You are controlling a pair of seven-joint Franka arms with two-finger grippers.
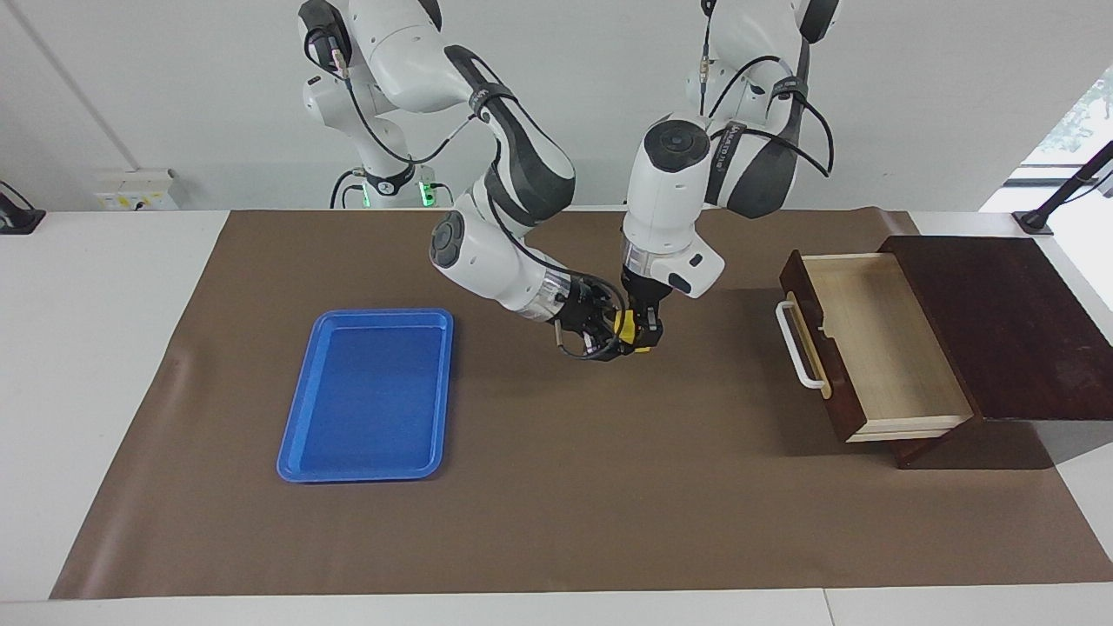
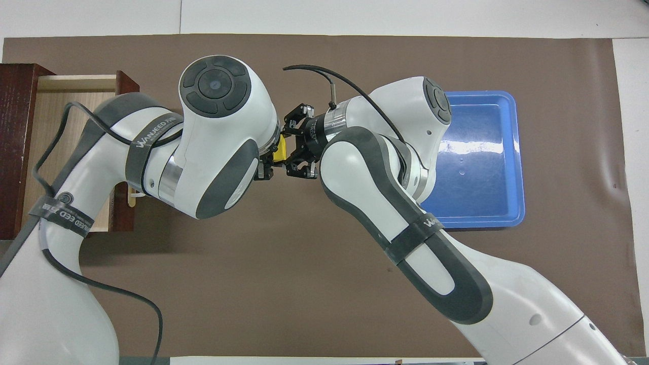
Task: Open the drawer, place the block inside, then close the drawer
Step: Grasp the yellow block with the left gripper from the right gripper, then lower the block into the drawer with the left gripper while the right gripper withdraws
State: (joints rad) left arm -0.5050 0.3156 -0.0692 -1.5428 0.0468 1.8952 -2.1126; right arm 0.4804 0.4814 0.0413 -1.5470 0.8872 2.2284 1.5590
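The yellow block (image 1: 623,324) hangs above the brown mat at mid-table, between the tray and the drawer; it also shows in the overhead view (image 2: 280,151). My right gripper (image 1: 609,335) reaches in sideways and is shut on it. My left gripper (image 1: 644,336) points straight down and sits right at the block from the drawer's side. The dark wood drawer (image 1: 878,339) with its white bar handle (image 1: 800,343) is pulled open at the left arm's end of the table. Its pale interior holds nothing. In the overhead view the left arm hides much of the drawer (image 2: 61,116).
A flat blue tray (image 1: 369,391) lies on the mat toward the right arm's end, with nothing in it. The drawer's dark wood box (image 1: 1000,322) stands at the mat's edge. A brown mat (image 1: 565,504) covers the table.
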